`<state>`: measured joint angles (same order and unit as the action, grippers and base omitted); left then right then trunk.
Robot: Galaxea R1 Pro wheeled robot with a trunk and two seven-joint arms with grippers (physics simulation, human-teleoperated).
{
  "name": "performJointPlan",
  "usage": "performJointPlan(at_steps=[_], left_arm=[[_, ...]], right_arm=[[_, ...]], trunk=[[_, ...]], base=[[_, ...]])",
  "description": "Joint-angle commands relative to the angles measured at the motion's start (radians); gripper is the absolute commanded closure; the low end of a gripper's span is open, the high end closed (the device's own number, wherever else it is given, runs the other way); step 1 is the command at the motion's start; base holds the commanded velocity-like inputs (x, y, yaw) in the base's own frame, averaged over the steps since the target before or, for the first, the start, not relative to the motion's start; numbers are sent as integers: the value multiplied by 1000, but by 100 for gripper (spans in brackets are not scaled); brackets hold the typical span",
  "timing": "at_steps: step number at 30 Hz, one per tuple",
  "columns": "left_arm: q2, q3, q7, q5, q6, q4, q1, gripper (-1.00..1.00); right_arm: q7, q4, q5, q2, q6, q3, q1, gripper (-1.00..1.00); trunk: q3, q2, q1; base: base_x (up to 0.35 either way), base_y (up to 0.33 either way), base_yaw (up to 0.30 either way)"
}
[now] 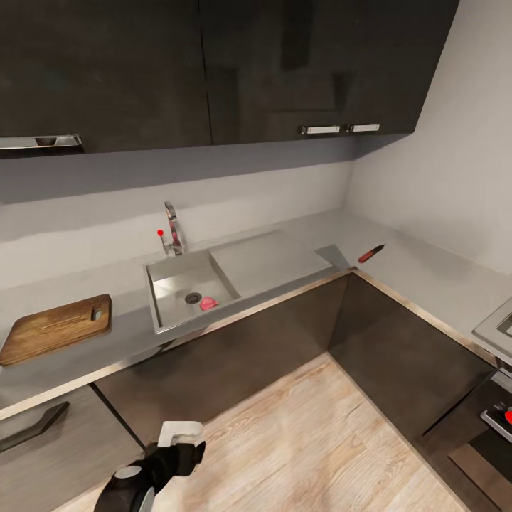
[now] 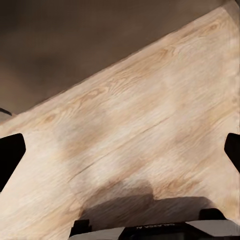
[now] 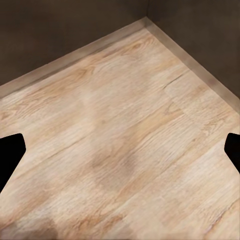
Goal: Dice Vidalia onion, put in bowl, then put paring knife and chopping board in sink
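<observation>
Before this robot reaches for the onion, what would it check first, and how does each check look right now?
1. Onion lying in the sink basin, by the drain: ok.
2. Chopping board flat and bare on the countertop: ok.
3. Paring knife on the countertop near the corner: ok.
4. Bowl located: cannot tell.
5. Left tool open, holding nothing: ok.
6. Right tool open, holding nothing: ok.
</observation>
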<state>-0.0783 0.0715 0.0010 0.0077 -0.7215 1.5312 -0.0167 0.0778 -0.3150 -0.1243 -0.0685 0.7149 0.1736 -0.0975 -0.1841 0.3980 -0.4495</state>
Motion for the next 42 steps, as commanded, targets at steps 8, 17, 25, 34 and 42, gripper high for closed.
performJointPlan(at_steps=[8,17,25,34,42], left_arm=[[-55,53,3,-22,-53,20,-141,-100],[-69,71,4,-19,-258,20,-469,-100],[-70,71,4,-11,-289,-20,-686,-100],[-66,66,20,-7,-289,-216,-902,-100],[-50,18,132,-6,-287,-398,-940,-100]], right_arm=[[8,19,-11,-1,2,3,0,-100],[8,23,-11,-1,0,3,0,-100],[8,24,-11,-1,0,3,0,-100],[8,24,-11,-1,0,4,0,-100],[8,24,-11,-1,0,3,0,-100]], trunk=[[-2,2,-1],[-2,2,-1],[-2,2,-1],[-2,2,-1],[-2,2,-1]], base=[[0,0,0],[0,0,0],[0,0,0],[0,0,0],[0,0,0]])
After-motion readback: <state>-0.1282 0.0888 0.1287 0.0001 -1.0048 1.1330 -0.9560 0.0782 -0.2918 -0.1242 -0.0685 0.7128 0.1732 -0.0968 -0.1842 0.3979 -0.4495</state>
